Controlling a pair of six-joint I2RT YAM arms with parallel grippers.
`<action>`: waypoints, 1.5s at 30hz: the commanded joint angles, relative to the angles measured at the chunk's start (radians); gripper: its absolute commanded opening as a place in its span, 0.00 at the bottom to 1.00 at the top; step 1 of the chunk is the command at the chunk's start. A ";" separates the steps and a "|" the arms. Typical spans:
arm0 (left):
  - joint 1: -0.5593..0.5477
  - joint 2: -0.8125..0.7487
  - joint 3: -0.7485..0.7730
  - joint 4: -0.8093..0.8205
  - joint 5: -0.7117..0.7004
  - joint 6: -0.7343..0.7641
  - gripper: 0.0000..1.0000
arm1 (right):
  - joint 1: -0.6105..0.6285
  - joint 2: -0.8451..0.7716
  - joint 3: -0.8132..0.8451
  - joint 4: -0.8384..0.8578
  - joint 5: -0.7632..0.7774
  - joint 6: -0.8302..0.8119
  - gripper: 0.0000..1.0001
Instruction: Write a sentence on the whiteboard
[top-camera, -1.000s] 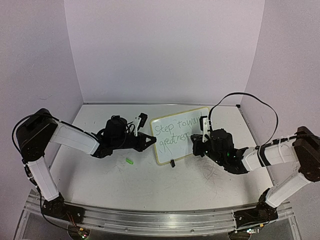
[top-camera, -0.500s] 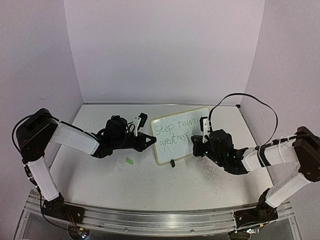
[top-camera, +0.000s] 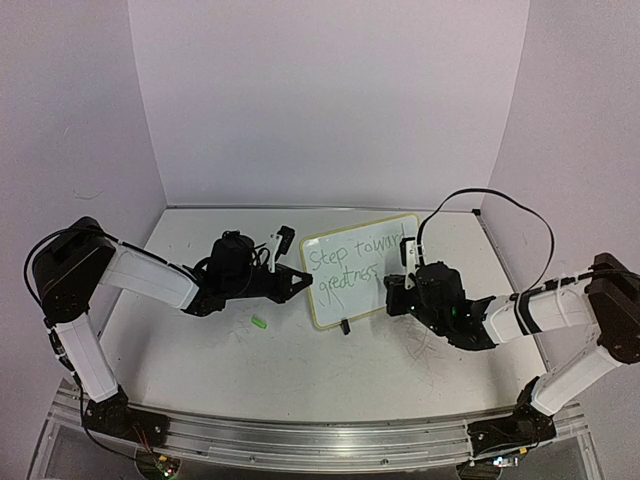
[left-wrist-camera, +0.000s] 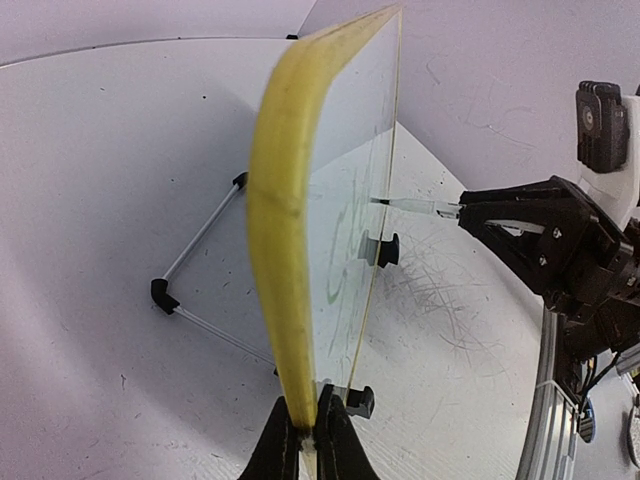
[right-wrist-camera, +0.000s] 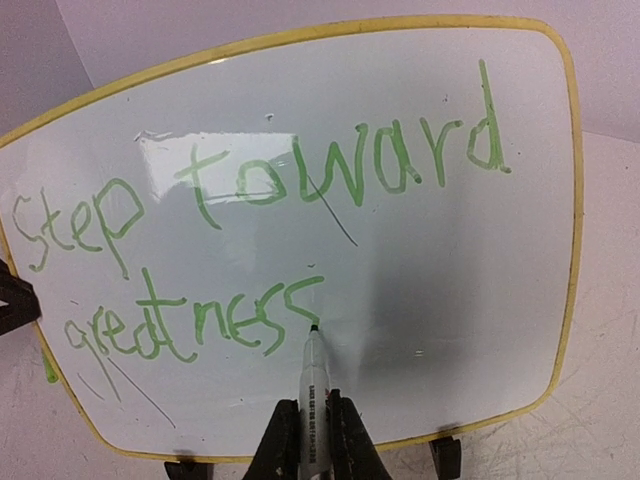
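I see the whiteboard (top-camera: 352, 300) standing on its wire stand (left-wrist-camera: 203, 232) mid-tabletop (top-camera: 300, 370), long side level, face leaning back. My left end effector (left-wrist-camera: 308, 425) is clenched on its yellow left rim. The sentence (right-wrist-camera: 330, 185), in green, runs in two rising lines. My right end effector (right-wrist-camera: 312, 415) grasps a marker (right-wrist-camera: 313, 365), which points at the board with its tip touching beside the last "s".

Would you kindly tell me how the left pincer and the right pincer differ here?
The left pincer is clamped on the whiteboard at its yellow rim, while the right pincer holds a marker. The left pincer meets the board edge-on; the right pincer faces the sentence, marker tip beside "greatness". Both are shut.
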 joint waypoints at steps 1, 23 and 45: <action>0.004 -0.048 -0.015 -0.010 -0.047 0.038 0.00 | 0.026 0.024 -0.002 -0.022 0.011 0.023 0.00; 0.004 -0.051 -0.022 -0.012 -0.053 0.036 0.00 | -0.027 -0.058 -0.012 0.021 0.019 -0.020 0.00; 0.004 -0.050 -0.020 -0.011 -0.047 0.037 0.00 | -0.029 0.003 0.013 0.070 0.006 -0.037 0.00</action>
